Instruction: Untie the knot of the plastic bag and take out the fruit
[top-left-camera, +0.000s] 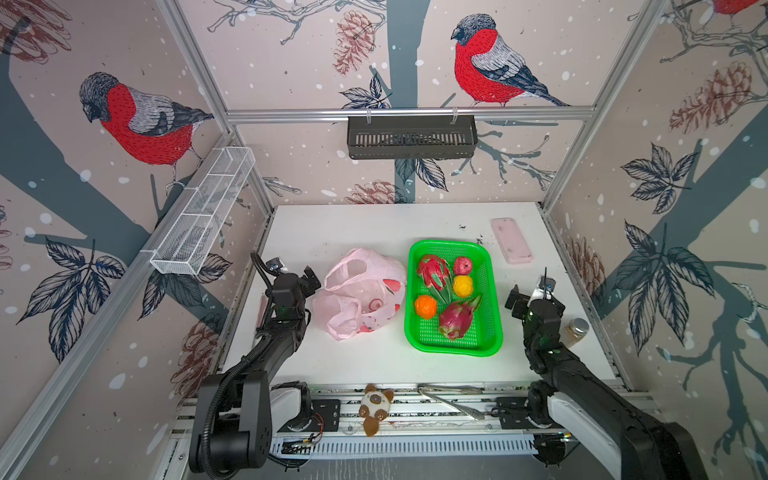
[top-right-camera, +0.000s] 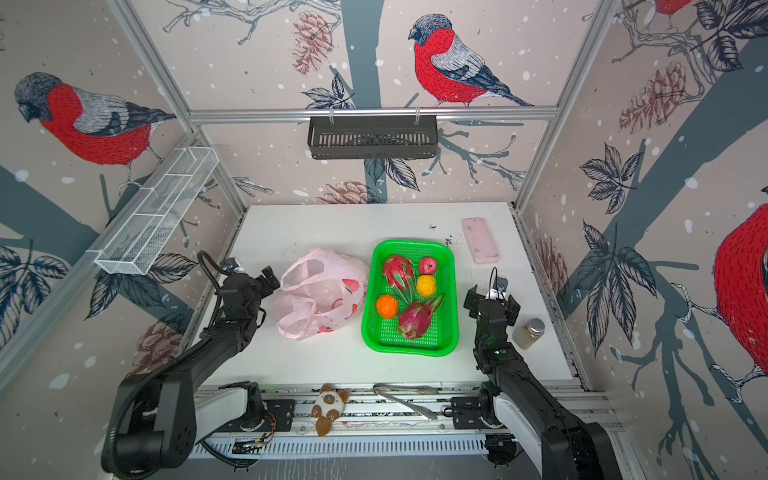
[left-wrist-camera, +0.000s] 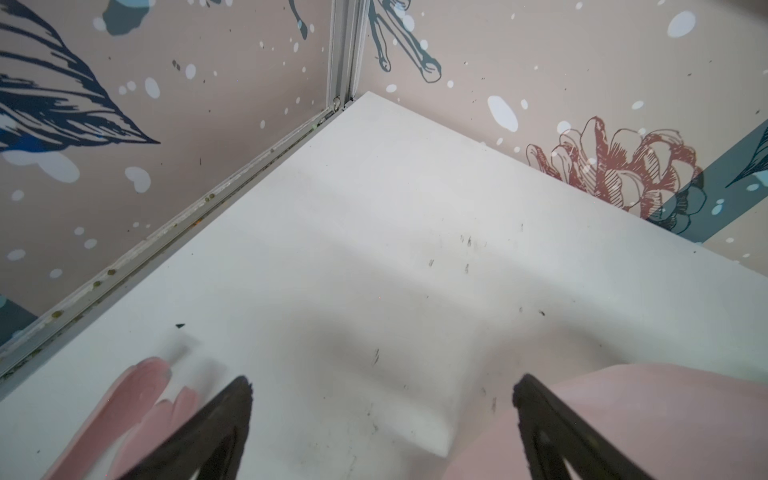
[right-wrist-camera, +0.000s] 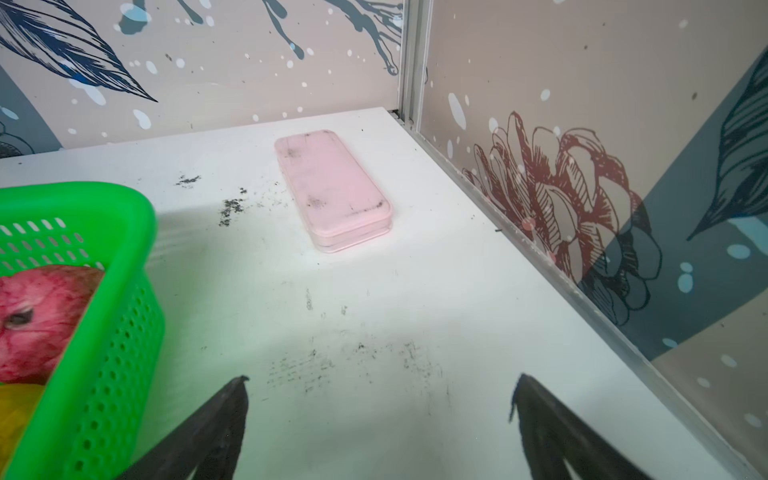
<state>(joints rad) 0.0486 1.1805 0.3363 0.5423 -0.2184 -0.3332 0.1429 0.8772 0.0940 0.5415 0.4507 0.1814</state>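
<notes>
Both gape empty: right gripper (right-wrist-camera: 381, 377) well apart, left gripper (left-wrist-camera: 383, 379) just beside the thin pale pink plastic bag (top-left-camera: 365, 286), likely limp, slippery; pinch a loop handle (top-left-camera: 333, 329).

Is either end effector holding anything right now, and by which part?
Nothing is held. The left end effector and right end effector both stand open and empty.

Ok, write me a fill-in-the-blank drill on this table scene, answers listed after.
1. The green basket holds ____ pieces of fruit.
2. The pink plastic bag lies slack on the table between the left hand and the ____.
3. The left hand and the right hand both stand ____, holding nothing.
4. On the front rail, a plush toy lies beside metal ____.

Missing words: five; basket; open; tongs.
</notes>
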